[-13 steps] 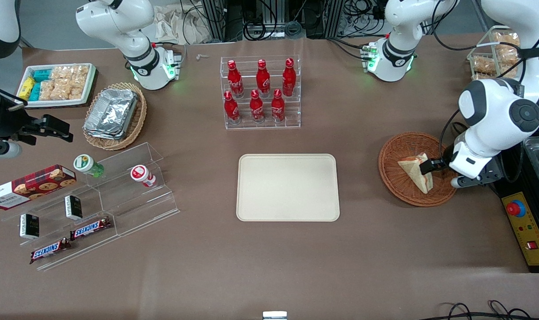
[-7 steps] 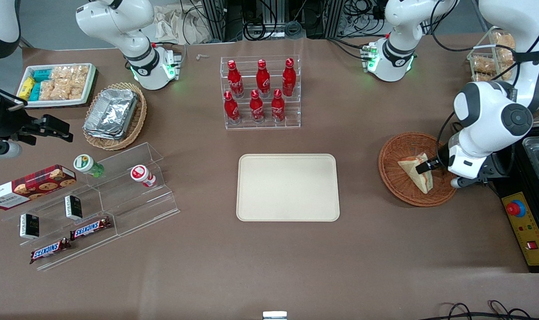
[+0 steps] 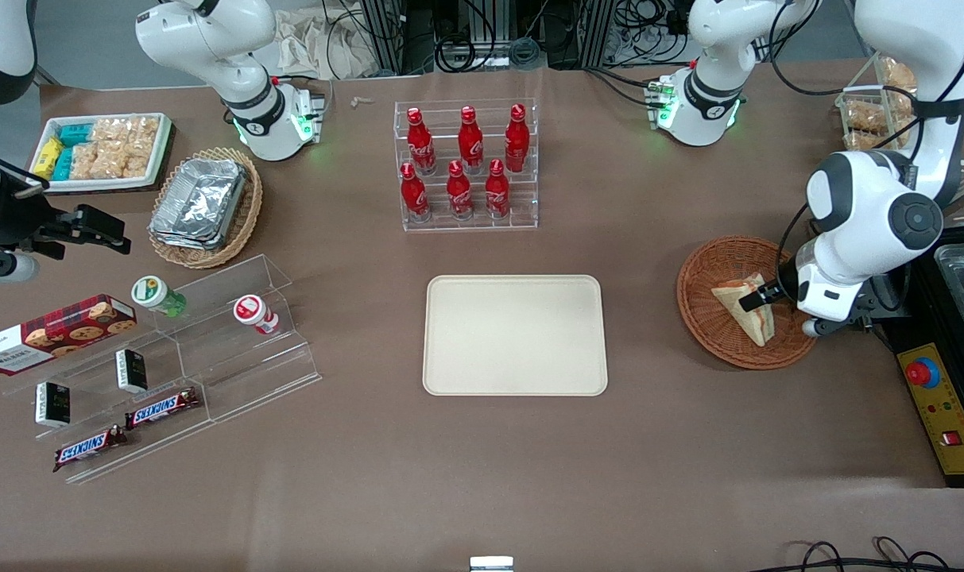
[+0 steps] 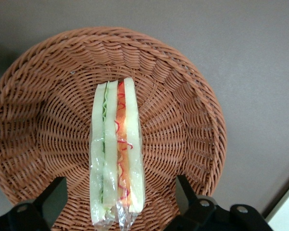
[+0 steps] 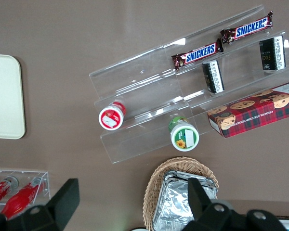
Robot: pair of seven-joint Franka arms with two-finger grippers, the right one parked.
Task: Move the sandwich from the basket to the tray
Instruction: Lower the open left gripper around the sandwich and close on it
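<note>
The sandwich (image 3: 742, 305) lies in the round reddish-brown wicker basket (image 3: 698, 280) toward the working arm's end of the table. It is a clear-wrapped wedge of pale bread (image 4: 116, 153) with red and green filling along its cut edge. My left gripper (image 3: 772, 310) is over the basket (image 4: 183, 96) and open. The gripper (image 4: 119, 196) is still above the sandwich, its black fingers not yet around it and wicker showing in both gaps. The cream tray (image 3: 516, 334) lies bare at the table's middle, beside the basket.
A clear rack of red bottles (image 3: 466, 165) stands farther from the camera than the tray. A black box with a red button (image 3: 923, 372) edges the table by the basket. Snack shelves (image 3: 172, 357) and a tan basket of foil containers (image 3: 203, 205) lie toward the parked arm's end.
The left arm's wrist has shifted a little toward the tray and farther from the camera, bringing the open fingers lower over the sandwich. The sandwich has not moved.
</note>
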